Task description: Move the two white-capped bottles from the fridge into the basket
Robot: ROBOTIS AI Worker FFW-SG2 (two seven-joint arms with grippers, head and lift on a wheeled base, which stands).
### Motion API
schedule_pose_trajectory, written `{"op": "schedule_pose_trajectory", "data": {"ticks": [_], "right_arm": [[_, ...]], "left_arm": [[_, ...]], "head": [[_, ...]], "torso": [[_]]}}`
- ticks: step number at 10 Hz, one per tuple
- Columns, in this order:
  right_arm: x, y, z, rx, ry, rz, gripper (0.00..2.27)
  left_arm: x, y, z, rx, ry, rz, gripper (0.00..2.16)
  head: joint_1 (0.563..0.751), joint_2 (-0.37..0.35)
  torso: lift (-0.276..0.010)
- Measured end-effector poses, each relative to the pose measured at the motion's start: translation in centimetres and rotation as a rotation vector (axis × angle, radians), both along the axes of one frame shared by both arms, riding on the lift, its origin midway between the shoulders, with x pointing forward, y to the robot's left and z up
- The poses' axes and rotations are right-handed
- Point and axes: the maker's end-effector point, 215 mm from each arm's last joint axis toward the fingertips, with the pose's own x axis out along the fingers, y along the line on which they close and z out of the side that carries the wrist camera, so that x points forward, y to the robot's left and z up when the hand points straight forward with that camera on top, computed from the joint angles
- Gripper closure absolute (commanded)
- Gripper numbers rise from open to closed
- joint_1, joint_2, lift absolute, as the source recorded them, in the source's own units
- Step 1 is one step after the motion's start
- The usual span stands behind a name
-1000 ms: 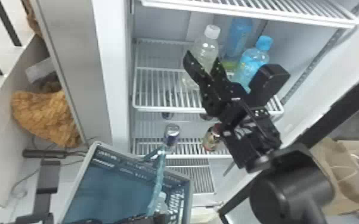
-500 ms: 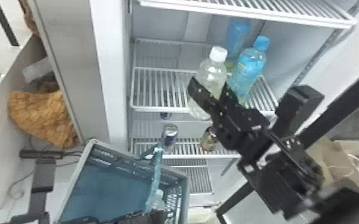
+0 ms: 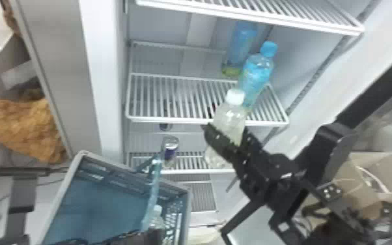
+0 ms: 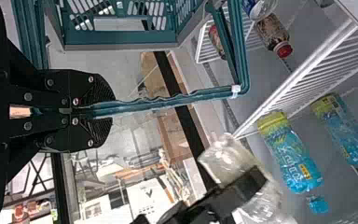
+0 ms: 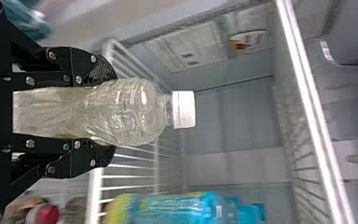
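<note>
My right gripper [image 3: 226,135] holds a clear white-capped bottle [image 3: 230,117] upright, slightly tilted, in front of the fridge's middle shelf. In the right wrist view, the right gripper [image 5: 112,112] is shut around the body of the bottle [image 5: 135,112], with its white cap beyond the fingertips. Low in the head view is my left gripper [image 3: 151,236], at the blue basket [image 3: 78,159]. The left wrist view has the left gripper [image 4: 105,110] shut on the basket's handle [image 4: 168,100]. Another white-capped bottle [image 3: 156,220] stands inside the basket's right side, partly hidden by that gripper.
Blue-capped bottles [image 3: 255,78] stand on the middle shelf [image 3: 172,97], close behind the held bottle. A can [image 3: 171,145] sits on the lower shelf, near the basket's raised handle. Cardboard boxes [image 3: 358,182] lie at the right.
The right gripper has brought the white-capped bottle forward off the middle shelf and lower, towards the robot. The left gripper and basket have stayed nearly in place.
</note>
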Motion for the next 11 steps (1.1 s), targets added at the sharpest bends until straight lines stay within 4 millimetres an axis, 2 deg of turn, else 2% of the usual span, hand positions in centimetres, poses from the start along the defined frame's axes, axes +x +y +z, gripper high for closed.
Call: {"op": "schedule_pose_trajectory", "data": {"ticks": [3,5,6,8,11], "right_arm": [[-4.2,0.7,-3.8,-0.039,0.185,0.057,0.9],[-5.9,1.3,-6.7,-0.043,0.294,0.104,0.9],[-6.2,1.4,-8.4,-0.038,0.341,0.125,0.9],[-6.6,1.9,-10.4,-0.028,0.397,0.152,0.9],[-7.4,5.2,-12.2,0.041,0.455,0.252,0.9]], "left_arm": [[0.0,0.1,-0.1,0.003,0.001,0.001,1.21],[0.1,0.1,-0.1,0.006,-0.003,-0.002,1.21],[0.1,0.1,-0.1,0.009,-0.004,-0.003,1.21],[0.1,0.2,-0.1,0.01,-0.004,-0.004,1.21],[0.0,0.1,-0.1,0.008,-0.002,-0.004,1.21]], "head": [[0.695,-0.31],[0.695,-0.309],[0.695,-0.307],[0.695,-0.301],[0.695,-0.242]], "torso": [[0.0],[0.0],[0.0],[0.0],[0.0]]}}
